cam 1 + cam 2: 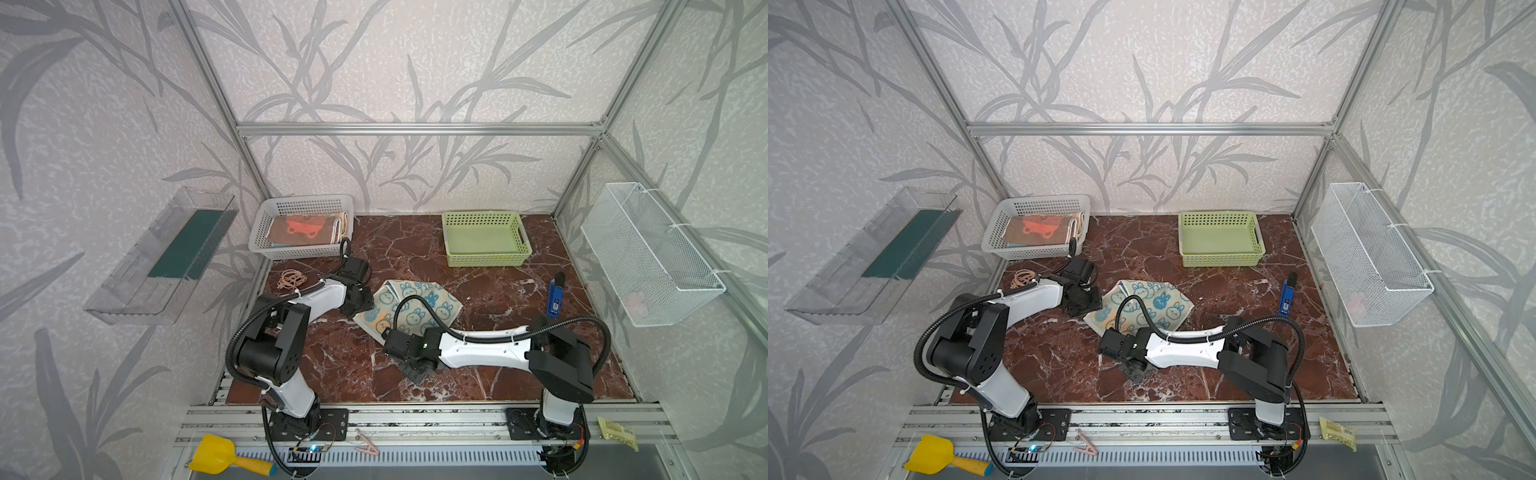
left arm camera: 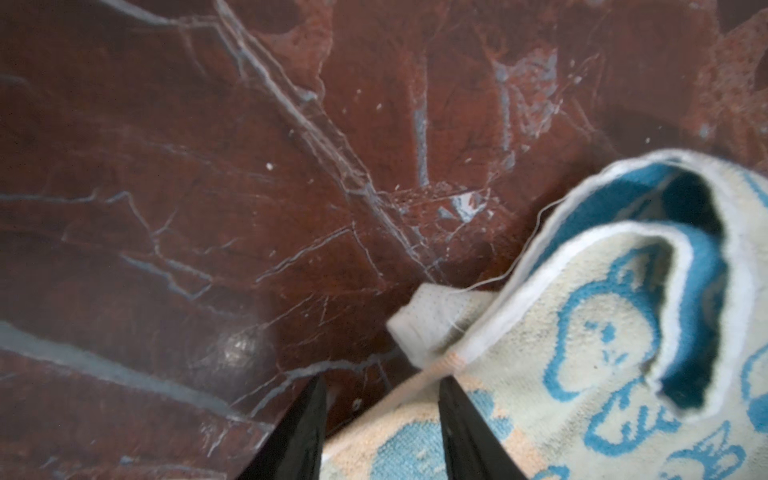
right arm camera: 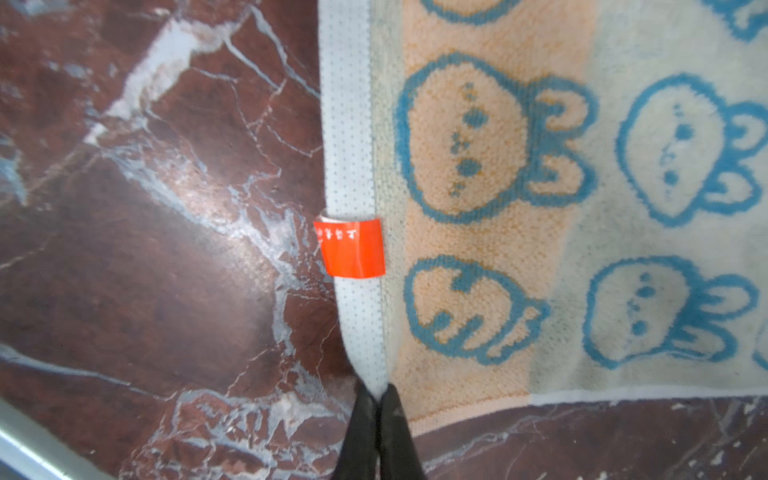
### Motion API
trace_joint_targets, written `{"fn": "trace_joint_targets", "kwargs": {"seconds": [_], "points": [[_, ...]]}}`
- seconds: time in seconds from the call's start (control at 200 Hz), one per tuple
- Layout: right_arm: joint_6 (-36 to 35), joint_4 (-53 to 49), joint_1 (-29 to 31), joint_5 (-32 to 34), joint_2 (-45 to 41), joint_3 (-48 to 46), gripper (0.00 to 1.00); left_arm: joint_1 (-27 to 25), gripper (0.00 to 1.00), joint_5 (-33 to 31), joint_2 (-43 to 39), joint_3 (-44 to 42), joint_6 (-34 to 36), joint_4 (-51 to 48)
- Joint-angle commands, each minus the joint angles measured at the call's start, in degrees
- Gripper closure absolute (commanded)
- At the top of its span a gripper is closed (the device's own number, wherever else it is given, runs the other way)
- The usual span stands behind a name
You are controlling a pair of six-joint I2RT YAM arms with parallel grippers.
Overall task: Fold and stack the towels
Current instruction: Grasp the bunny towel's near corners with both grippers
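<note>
A white towel with blue bunnies (image 1: 419, 301) (image 1: 1154, 305) lies rumpled in the middle of the red marble table. My right gripper (image 3: 378, 399) is shut on the corner of its white hem, just past a red label (image 3: 351, 249). In a top view this gripper (image 1: 413, 372) sits at the towel's near edge. My left gripper (image 2: 381, 380) is open, its jaws astride the towel's (image 2: 582, 332) left edge, and shows in both top views (image 1: 361, 301) (image 1: 1088, 301). Folded towels (image 1: 303, 230), a brown one on top, lie in the white basket (image 1: 307, 199).
A green basket (image 1: 486, 259) stands at the back right. A blue lighter (image 1: 555, 297) lies right of the towel and a coiled pinkish cord lies at the left. A wire basket (image 1: 652, 253) hangs on the right wall, a clear tray (image 1: 162, 253) on the left wall.
</note>
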Motion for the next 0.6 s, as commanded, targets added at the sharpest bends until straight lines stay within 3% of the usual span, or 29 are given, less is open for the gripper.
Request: {"fn": "trace_joint_targets", "kwargs": {"seconds": [0.0,0.09,0.215,0.275,0.31,0.375,0.435,0.485,0.6], "points": [[1.06,1.09,-0.15,0.34,-1.57,-0.93,1.0,-1.4,0.58,-0.96,1.39,-3.52,-0.73,-6.48],[1.16,1.57,-0.15,-0.04,-1.51,-1.33,1.0,-1.45,0.67,-2.9,-1.09,-3.97,0.1,-8.19],[1.12,1.85,-0.15,0.08,-2.12,-1.79,1.0,-1.37,0.87,-6.14,-5.2,-4.37,1.22,-10.6],[0.91,2.15,-0.16,0.17,-2.52,-2.21,1.0,-1.38,0.9,-7.52,-6.64,-4.13,1.41,-12.04],[0.94,2.39,-0.16,0.25,-2.77,-2.39,1.0,-1.36,0.85,-7.91,-7.27,-3.98,1.5,-12.79],[0.79,2.45,-0.16,0.18,-2.92,-2.65,1.0,-1.36,0.58,-8.0,-8.19,-3.71,1.29,-13.86],[0.79,2.45,-0.16,-0.06,-2.8,-2.8,1.0,-1.36,0.45,-7.59,-8.94,-3.83,0.78,-14.44],[0.86,2.59,-0.16,-0.33,-2.83,-3.0,1.0,-1.36,0.4,-6.92,-9.76,-4.32,0.18,-14.63],[0.97,3.07,-0.08,-0.68,-2.87,-3.5,1.0,-1.36,0.39,-5.13,-11.19,-6.5,-1.24,-13.96]]}}
